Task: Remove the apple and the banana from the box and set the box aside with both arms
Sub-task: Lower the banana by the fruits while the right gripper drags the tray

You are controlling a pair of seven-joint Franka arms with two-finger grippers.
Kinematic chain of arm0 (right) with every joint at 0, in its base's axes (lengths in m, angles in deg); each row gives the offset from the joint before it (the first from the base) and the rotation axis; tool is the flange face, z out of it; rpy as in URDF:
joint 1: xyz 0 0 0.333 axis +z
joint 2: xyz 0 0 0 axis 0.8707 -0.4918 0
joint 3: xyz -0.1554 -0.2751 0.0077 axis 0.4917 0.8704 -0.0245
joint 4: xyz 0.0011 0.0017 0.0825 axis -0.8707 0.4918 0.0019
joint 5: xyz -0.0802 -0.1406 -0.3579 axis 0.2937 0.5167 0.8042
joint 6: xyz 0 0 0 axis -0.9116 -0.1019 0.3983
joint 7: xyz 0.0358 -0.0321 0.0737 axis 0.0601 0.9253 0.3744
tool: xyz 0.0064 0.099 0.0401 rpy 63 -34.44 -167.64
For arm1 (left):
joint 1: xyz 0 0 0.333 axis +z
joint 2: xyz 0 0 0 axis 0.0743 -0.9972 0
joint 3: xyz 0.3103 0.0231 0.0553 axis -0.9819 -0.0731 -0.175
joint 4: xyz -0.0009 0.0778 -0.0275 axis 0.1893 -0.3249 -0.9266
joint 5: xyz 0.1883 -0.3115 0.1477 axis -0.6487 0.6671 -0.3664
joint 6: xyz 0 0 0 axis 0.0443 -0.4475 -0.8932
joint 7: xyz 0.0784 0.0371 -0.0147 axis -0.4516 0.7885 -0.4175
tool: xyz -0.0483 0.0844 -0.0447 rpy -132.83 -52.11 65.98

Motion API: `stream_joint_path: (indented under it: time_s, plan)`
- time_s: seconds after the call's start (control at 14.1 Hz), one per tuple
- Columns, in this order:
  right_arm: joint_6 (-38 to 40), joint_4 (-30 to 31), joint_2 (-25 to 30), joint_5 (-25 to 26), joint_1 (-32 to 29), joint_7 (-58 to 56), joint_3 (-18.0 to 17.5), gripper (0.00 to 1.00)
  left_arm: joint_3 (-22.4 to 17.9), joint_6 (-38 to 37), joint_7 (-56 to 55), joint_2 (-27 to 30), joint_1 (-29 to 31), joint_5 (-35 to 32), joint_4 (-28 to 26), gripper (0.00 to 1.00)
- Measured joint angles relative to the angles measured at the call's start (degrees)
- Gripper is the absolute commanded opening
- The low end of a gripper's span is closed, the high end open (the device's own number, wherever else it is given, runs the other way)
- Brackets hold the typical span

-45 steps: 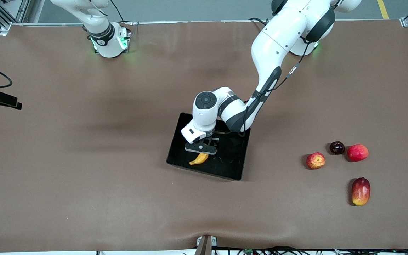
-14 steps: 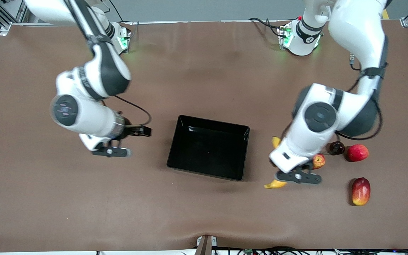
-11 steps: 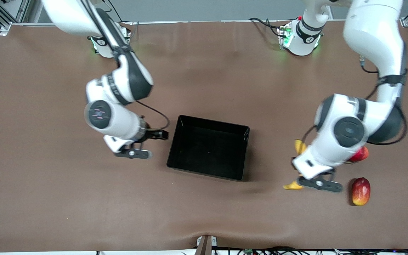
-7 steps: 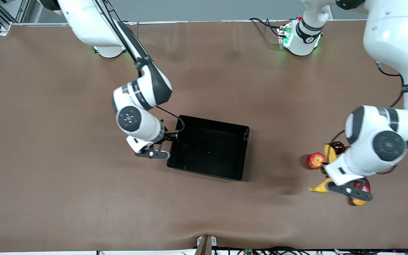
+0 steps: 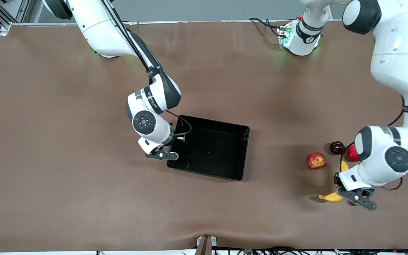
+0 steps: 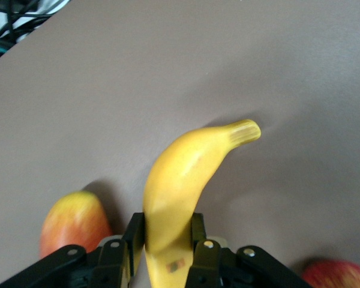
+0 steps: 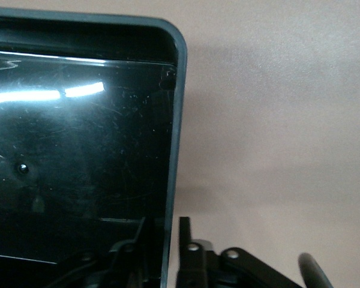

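Observation:
The black box [image 5: 207,148] sits mid-table with nothing in it. My right gripper [image 5: 166,155] is at the box's wall toward the right arm's end. In the right wrist view its fingers [image 7: 184,237] straddle that wall [image 7: 177,120], one inside and one outside, closing on it. My left gripper [image 5: 355,197] is shut on the yellow banana [image 5: 330,197] and holds it low over the table at the left arm's end. In the left wrist view the banana [image 6: 180,174] sticks out between the pads [image 6: 198,228]. The apple [image 5: 315,160] lies on the table beside the banana.
A dark plum [image 5: 337,147] and a red round fruit [image 5: 351,153], half hidden by the left arm, lie farther from the camera than the left gripper. A red-yellow fruit [image 6: 72,222] and a red one [image 6: 339,276] show at the edges of the left wrist view.
The left arm carried the banana out of the box to the left arm's end, past the apple. The right arm swung in to the box's wall and its fingers are closing on it.

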Motion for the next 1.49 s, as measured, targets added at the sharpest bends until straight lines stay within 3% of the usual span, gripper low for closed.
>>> stream_joint_path:
  time_s: [0.35,0.43,0.5,0.57,0.92,1.06,1.28,1.49]
  plan:
    - [0.62,-0.52,0.15,0.01,-0.16,0.21,0.68,0.00,0.12,4.06,-0.03,-2.60,-0.01,0.23,0.33,0.00]
    - [1.94,-0.92,0.50,0.02,-0.51,0.21,1.01,0.00,0.12,4.06,-0.03,-2.61,-0.01,0.25,0.36,0.31]
    - [4.07,-1.47,1.09,0.07,-1.29,-0.37,1.34,0.00,0.12,4.06,-0.07,-2.62,-0.02,0.31,0.36,0.71]
    - [6.64,-1.93,2.09,0.12,-2.56,-2.05,1.60,0.00,0.12,4.06,-0.25,-2.63,-0.01,0.77,0.39,1.00]
    - [16.51,-2.02,8.72,0.30,-11.38,-7.24,2.48,0.00,0.22,4.01,-1.44,-2.42,0.89,3.97,1.62,1.00]
    - [17.49,-0.97,10.24,1.00,-13.67,-7.30,3.41,0.00,0.32,2.84,-2.94,-1.63,0.94,5.42,2.22,1.00]
    - [17.49,1.01,11.25,6.33,-17.02,-7.92,5.28,0.00,0.49,0.21,-7.75,1.45,0.96,5.89,2.47,1.00]
    - [17.06,2.38,11.25,8.77,-23.47,-17.41,5.72,0.00,0.68,-7.17,-11.94,6.60,0.96,5.90,2.47,1.00]
